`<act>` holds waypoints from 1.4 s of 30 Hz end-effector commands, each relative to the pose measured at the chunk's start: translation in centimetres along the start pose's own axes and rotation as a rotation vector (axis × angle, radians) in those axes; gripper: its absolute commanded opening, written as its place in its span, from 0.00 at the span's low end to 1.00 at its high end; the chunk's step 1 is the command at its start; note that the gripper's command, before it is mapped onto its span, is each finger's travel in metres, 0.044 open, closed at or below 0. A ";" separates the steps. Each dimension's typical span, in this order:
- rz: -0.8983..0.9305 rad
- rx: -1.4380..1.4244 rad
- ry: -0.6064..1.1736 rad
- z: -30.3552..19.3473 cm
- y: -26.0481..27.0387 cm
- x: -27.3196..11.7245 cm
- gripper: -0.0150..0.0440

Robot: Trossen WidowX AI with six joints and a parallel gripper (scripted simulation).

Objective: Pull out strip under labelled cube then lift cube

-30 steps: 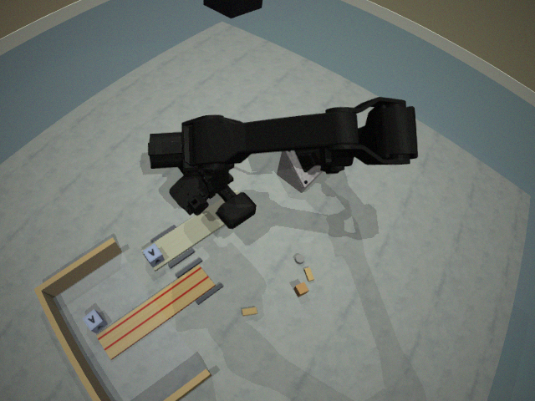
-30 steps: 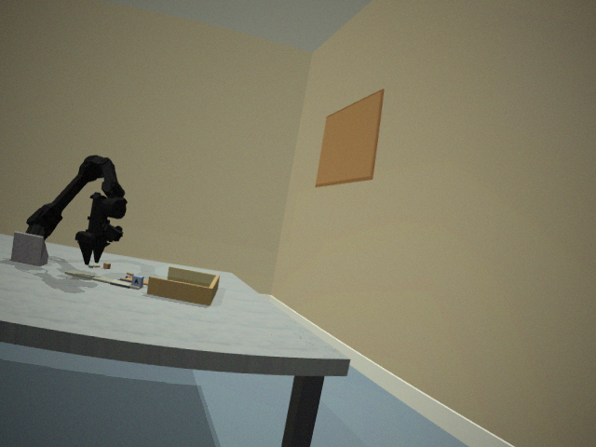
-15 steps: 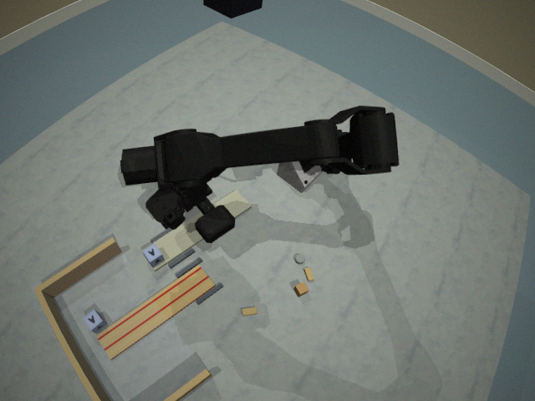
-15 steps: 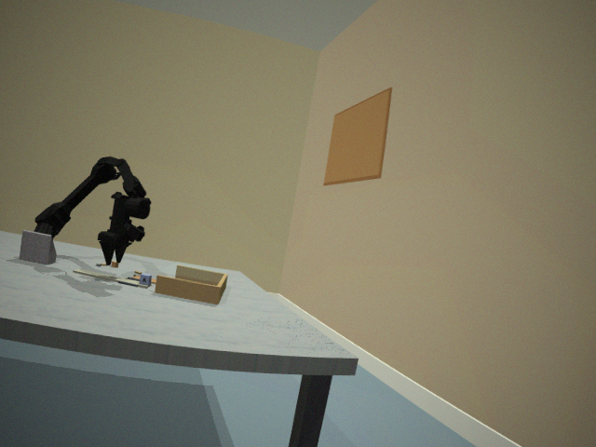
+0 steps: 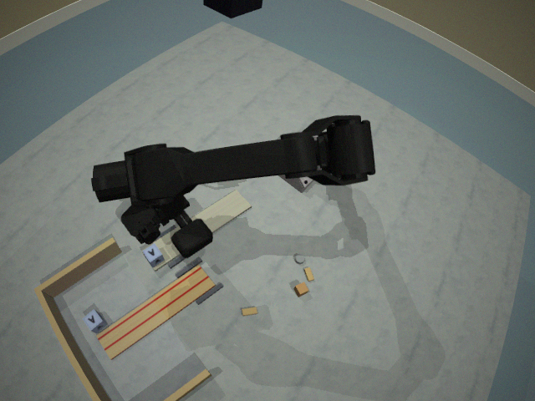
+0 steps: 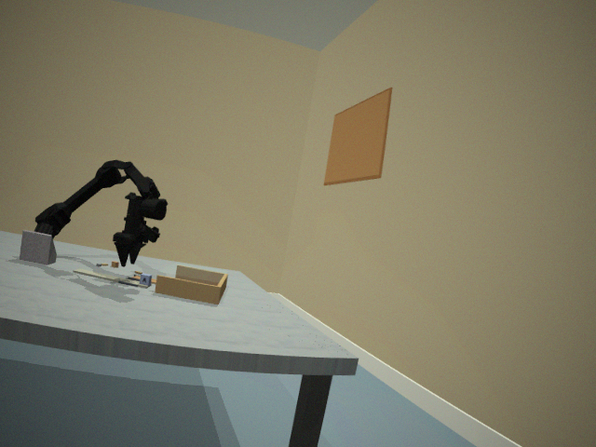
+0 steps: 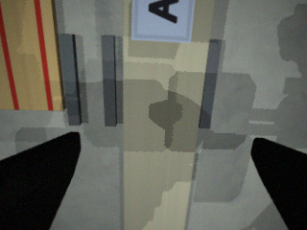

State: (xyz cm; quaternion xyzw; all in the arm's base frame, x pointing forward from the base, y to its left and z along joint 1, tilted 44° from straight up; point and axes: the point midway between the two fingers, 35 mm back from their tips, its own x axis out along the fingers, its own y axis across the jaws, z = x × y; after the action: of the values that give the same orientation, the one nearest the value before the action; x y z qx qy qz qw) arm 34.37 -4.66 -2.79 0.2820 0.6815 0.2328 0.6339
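A pale blue cube (image 5: 153, 255) (image 6: 145, 279) (image 7: 163, 30) marked A sits upright on one end of the plain cream strip (image 5: 228, 210) (image 6: 87, 273) (image 7: 157, 168). That strip lies flat between two grey rails, its other end sticking out toward the arm's base. A second, similar cube (image 5: 94, 320) stands by the far end of the tan strip (image 5: 146, 317) (image 7: 26, 57) with red lines, seemingly beside it on the table. My gripper (image 5: 168, 241) (image 6: 128, 264) (image 7: 168, 143) is wide open and empty, above the cream strip, with the first cube ahead of the fingers.
Low grey rails (image 5: 188, 267) (image 5: 209, 293) (image 7: 210, 83) flank the strips. Wooden walls (image 5: 78, 267) (image 6: 185, 289) stand around the far end of the tan strip. A small ring (image 5: 298, 259), an orange block (image 5: 301, 289) and flat tan pieces (image 5: 308, 274) (image 5: 249, 311) lie off to the side.
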 end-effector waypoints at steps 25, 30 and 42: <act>0.003 0.002 -0.009 6.4 0.6 -0.2 0.68; 0.003 0.002 -0.010 6.4 0.6 0.6 0.68; 0.004 0.002 -0.010 6.4 0.6 2.6 0.68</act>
State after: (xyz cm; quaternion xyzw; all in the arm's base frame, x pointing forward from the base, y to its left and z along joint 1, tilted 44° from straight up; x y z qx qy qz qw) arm 40.87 -3.12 -4.41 0.2796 0.6779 0.2334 0.6386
